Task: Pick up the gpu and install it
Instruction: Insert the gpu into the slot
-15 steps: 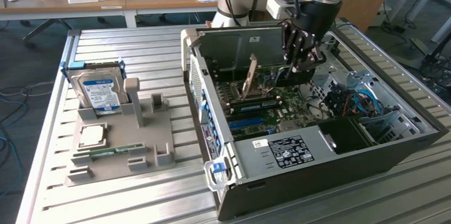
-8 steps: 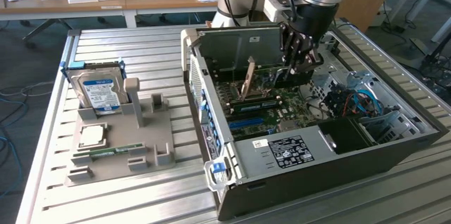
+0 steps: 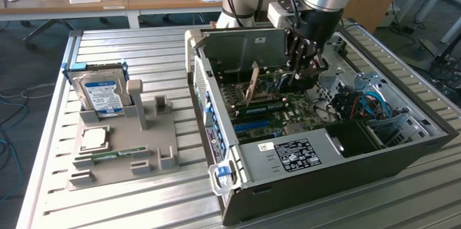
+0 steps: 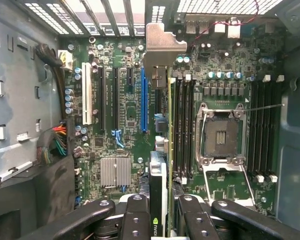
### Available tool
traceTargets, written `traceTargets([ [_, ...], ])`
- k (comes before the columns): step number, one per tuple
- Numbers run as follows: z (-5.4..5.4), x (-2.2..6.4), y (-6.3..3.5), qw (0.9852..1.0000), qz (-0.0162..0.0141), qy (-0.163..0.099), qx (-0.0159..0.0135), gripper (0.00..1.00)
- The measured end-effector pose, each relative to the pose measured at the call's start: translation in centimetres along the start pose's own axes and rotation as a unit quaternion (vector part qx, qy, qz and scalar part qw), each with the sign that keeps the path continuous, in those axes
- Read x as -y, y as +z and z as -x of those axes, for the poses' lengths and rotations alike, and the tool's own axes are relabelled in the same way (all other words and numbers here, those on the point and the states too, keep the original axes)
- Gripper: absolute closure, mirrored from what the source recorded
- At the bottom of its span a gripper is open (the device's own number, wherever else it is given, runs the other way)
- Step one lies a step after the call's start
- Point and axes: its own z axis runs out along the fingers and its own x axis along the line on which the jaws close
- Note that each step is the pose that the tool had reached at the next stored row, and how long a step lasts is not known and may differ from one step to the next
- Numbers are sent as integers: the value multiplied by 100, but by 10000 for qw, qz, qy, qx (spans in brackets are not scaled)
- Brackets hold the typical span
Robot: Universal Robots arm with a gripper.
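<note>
Black gripper (image 4: 162,219) is pinched tight on the gpu (image 4: 159,182), holding it on its thin edge inside the computer case (image 3: 324,177), over the case's green board (image 4: 125,115).

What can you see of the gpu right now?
The gpu shows edge-on: a thin dark card with a bent silvery metal bracket at its far end, toward the case's vented wall, and a green logo near the held end. It stands on edge over the motherboard, running beside the blue slot. The black fingers clamp it from both sides. Whether its lower edge sits in a slot cannot be told.
</note>
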Motion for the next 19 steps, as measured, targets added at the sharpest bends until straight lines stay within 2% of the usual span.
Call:
traceTargets([
  [19, -2, -15, 71, 10000, 0, 0, -1, 74],
])
